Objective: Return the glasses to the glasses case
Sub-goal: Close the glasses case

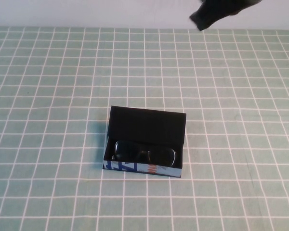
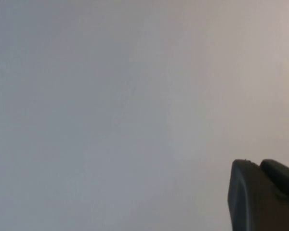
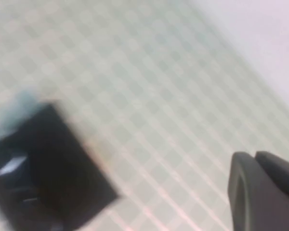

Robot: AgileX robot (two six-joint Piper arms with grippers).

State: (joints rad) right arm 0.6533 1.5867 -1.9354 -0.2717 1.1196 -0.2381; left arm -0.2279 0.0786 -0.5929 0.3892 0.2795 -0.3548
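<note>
One glasses case [image 1: 145, 144] on the green, white-gridded worktop [image 1: 48, 96], near the middle and toward the robot's side, lid raised and leaning back, matte black inside. Black glasses [image 1: 144, 153] lying within the open case, lenses side by side along the front wall, fully inside the rim. Front wall printed blue and white with a small orange mark. Nothing else touching the case.

Right gripper [image 1: 216, 13] high at the far edge of the worktop in the high view, right of centre, blurred and well apart from the case, holding nothing. Fingers [image 3: 262, 192] pressed together, seen as a dark pair low in the right wrist view, with the gridded worktop below and the case [image 3: 43, 168] blurred at one side.

Left gripper [image 2: 262, 197] absent from the high view; only a dark corner of it seen in the left wrist view against a plain pale background. Its fingers are pressed together. No task thing near it.
</note>
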